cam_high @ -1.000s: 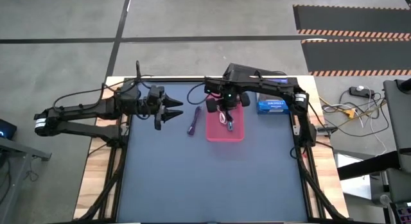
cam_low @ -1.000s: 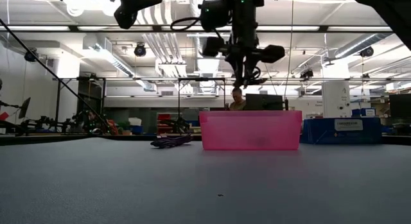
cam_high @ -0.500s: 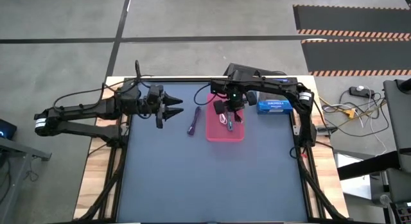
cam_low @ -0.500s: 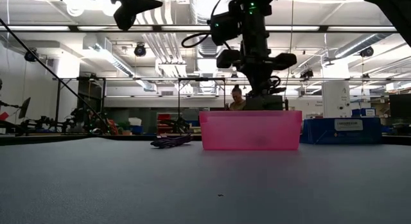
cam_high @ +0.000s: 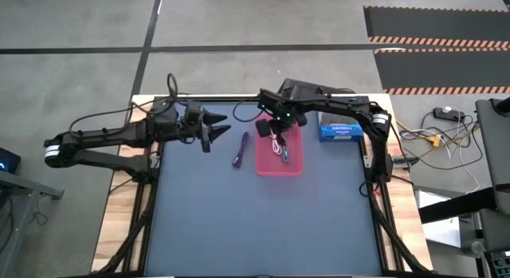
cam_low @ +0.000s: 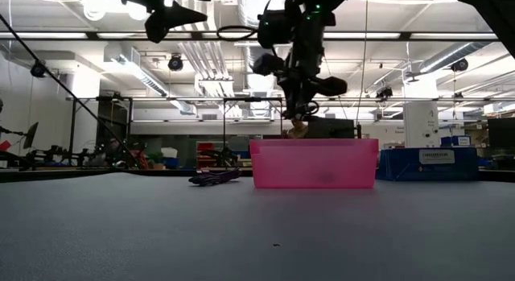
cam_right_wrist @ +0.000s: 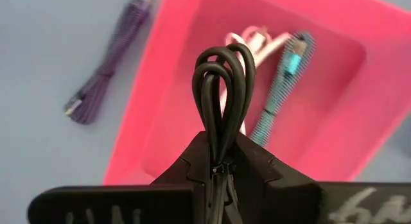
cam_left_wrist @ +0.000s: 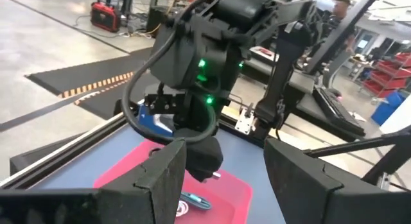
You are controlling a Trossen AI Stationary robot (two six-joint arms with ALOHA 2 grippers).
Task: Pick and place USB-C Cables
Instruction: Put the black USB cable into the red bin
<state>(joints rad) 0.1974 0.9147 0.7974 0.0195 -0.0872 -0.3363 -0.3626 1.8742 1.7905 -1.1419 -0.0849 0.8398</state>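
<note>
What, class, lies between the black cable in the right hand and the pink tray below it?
Nothing visible: the right hand holds the black cable above the open pink tray, where white and teal cables already lie.

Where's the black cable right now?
The thin black bundled cable is pinched in the right hand, held above the pink plastic tray at the table's far side.

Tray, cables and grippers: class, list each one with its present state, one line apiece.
pink tray: upright on the table, holding two cables
white cable: inside the tray
teal cable: inside the tray
black cable: pinched above the tray
purple cable: on the table beside the tray
right gripper: shut on the black cable
left gripper: open, empty
</note>
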